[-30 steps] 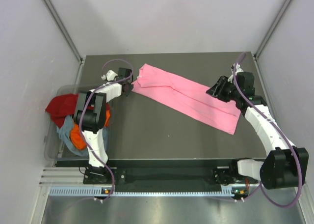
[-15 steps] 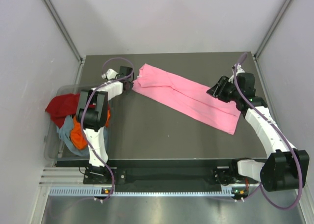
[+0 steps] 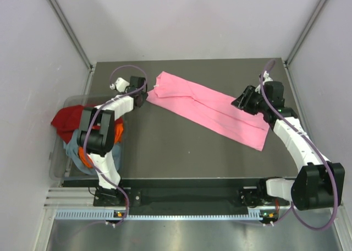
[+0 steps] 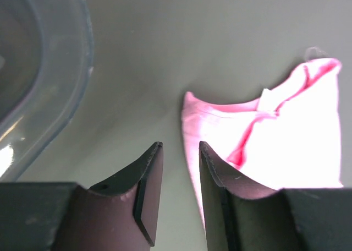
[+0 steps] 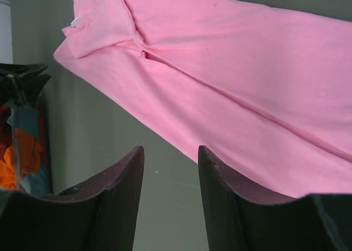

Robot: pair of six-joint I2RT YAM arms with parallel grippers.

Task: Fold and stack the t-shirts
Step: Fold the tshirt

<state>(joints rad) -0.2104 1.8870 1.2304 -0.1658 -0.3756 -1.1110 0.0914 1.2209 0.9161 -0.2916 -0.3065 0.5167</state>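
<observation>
A bright pink t-shirt (image 3: pixel 209 108) lies folded into a long strip, running diagonally across the dark table (image 3: pixel 176 152). My left gripper (image 3: pixel 144 96) hovers at the strip's left end. In the left wrist view its jaws (image 4: pixel 180 145) stand open and empty, and the shirt's corner (image 4: pixel 286 141) lies just ahead of the gap between the fingertips. My right gripper (image 3: pixel 237 102) sits over the strip's right part. It is open (image 5: pixel 170 148) with nothing between the fingers, and pink cloth (image 5: pixel 231 69) spreads ahead of it. Dark red (image 3: pixel 67 119), orange (image 3: pixel 86 152) and grey-blue (image 3: pixel 74 149) t-shirts are heaped at the left.
A clear plastic bin (image 3: pixel 55 157) at the table's left edge holds the heaped shirts, and its rim (image 4: pixel 82 53) shows up close in the left wrist view. Grey walls enclose the table on the left, right and back.
The left arm's elbow has swung down and to the left while its gripper stayed at the shirt's left end. The pink shirt and the right arm have not moved.
</observation>
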